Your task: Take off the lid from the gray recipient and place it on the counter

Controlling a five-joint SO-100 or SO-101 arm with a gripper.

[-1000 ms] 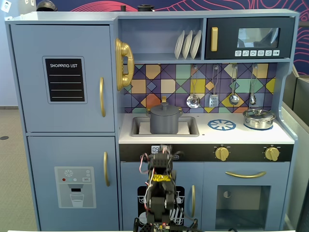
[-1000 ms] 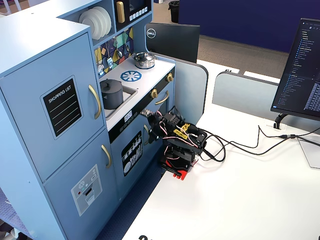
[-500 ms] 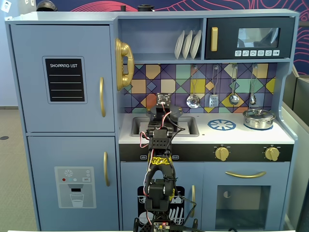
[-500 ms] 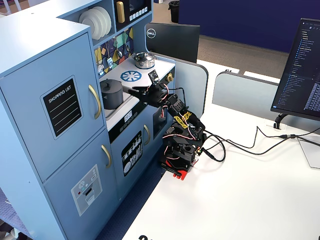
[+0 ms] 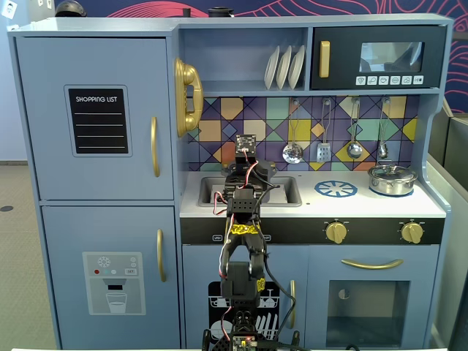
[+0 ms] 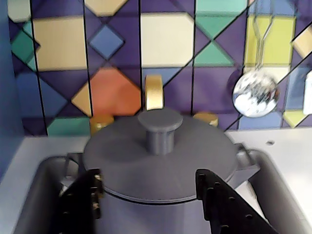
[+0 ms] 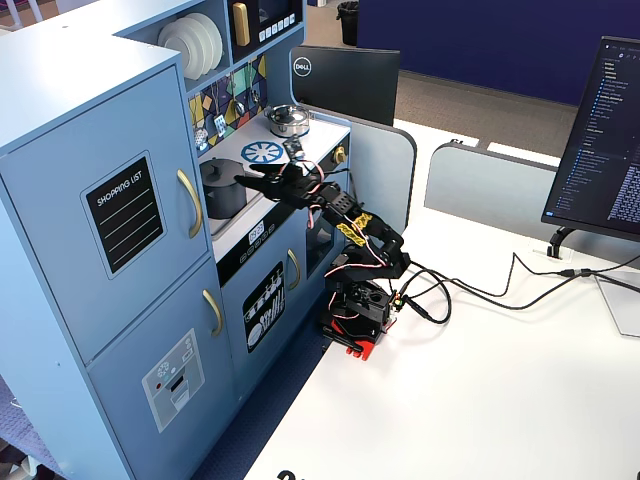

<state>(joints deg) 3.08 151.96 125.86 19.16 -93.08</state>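
Note:
The gray recipient (image 6: 161,214) stands in the sunken sink (image 6: 34,195) of the white counter (image 6: 287,156). The dark-gray lid (image 6: 122,161) lies flat on it, with its knob (image 6: 160,127) upright in the middle. My gripper (image 6: 148,178) is open; its black fingers (image 6: 83,200) stand on either side of the pot's near side, at the level of the lid's rim, and grip nothing. In a fixed view the pot (image 7: 222,192) and lid (image 7: 218,166) show just past my gripper (image 7: 255,180). In the front fixed view the arm (image 5: 245,183) hides the pot.
A shiny steel pot with its lid (image 5: 393,179) stands at the counter's right end, beside the blue burner print (image 5: 336,189). Ladles and utensils (image 5: 292,152) hang on the tiled back wall. A gold faucet (image 6: 154,92) rises behind the pot. The sink walls enclose the pot closely.

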